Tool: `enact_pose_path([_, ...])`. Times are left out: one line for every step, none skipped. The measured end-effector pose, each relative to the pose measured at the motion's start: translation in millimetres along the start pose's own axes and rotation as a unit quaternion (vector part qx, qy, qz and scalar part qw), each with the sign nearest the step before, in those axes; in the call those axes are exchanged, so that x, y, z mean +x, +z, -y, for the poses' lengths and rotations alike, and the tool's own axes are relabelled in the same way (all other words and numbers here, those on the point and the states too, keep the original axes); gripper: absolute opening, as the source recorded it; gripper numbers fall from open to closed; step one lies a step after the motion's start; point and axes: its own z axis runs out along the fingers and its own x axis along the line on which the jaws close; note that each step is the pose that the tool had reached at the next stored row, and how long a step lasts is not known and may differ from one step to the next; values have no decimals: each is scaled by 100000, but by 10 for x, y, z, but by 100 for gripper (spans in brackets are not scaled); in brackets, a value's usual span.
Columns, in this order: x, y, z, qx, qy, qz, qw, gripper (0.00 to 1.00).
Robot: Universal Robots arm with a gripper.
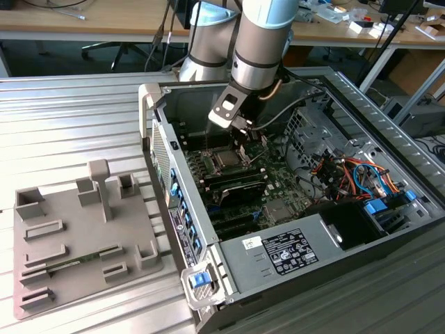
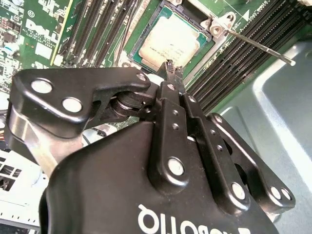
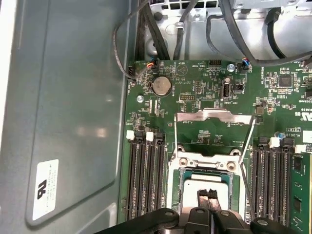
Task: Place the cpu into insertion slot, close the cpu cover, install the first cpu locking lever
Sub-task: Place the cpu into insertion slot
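Fixtures on a grey tray [image 1: 69, 217] are seen at the exterior view's left, beside an open computer case [image 1: 182, 182]. Toward the middle, inside the case, the gripper [image 1: 240, 139] is positioned over the green motherboard [image 1: 278, 177], just above the cpu [image 1: 226, 161], which is seated in the insertion slot [image 3: 181, 200]. In both wrist views the fingers [image 3: 202, 195] are brought together at their tips, with hardly any gap and nothing held between them. They are close over the cpu's silvery top face, but contact cannot be judged. The cpu cover [image 3: 214, 116] is raised on its hinge, standing open beyond the slot, and long memory slots [image 3: 146, 180] are set on either side. Further to the exterior view's right, a grey power supply [image 1: 278, 254] and coloured cables [image 1: 348, 174] are seen.
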Motion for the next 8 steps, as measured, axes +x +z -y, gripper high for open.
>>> enact_pose_path([0, 0, -3, 8, -11, -3, 100000, 11])
enact_pose_path([-1, -1, -8, 51, -8, 6, 100000, 11])
enact_pose_path([-1, 0, -16, 114, -1, 2, 100000, 11])
enact_pose_path([-2, 2, -34, 647, 3, -26, 99998, 11])
enact_pose_path([-2, 2, -41, 1452, 11, -55, 99989, 11])
enact_pose_path([-3, 3, -54, 2444, 9, -76, 99970, 11])
enact_pose_path([-3, 4, -67, 3263, 11, -65, 99947, 11])
enact_pose_path([-4, 4, -73, 3294, 13, -21, 99946, 11])
